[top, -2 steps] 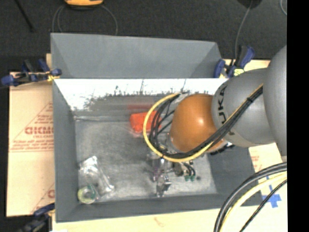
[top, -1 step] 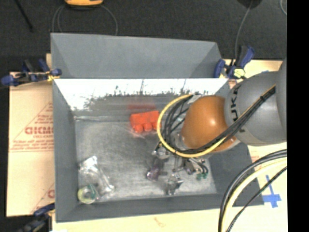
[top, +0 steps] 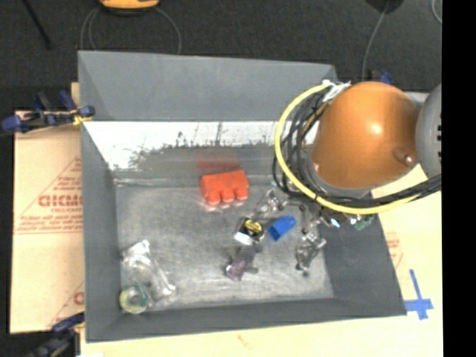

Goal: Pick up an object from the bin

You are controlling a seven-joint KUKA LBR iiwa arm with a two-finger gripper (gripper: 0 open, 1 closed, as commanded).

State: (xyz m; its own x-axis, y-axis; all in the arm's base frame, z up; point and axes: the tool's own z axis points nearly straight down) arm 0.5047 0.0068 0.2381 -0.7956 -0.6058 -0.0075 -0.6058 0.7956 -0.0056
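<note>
The pincer [top: 307,250] hangs low in the grey bin [top: 97,229], and whether it is wide or narrow cannot be told; nothing shows in its grasp. This looks like the approach step, with no pick made yet. The small blue block [top: 280,228] lies just to its left and seems the likeliest target, so the next move calls for centring over it. A black-and-yellow piece [top: 249,230] beyond the block crowds that side. A dark purple piece [top: 239,268] lies further left, an orange block [top: 224,186] up-left, and a clear plastic bag [top: 145,270] well apart.
</note>
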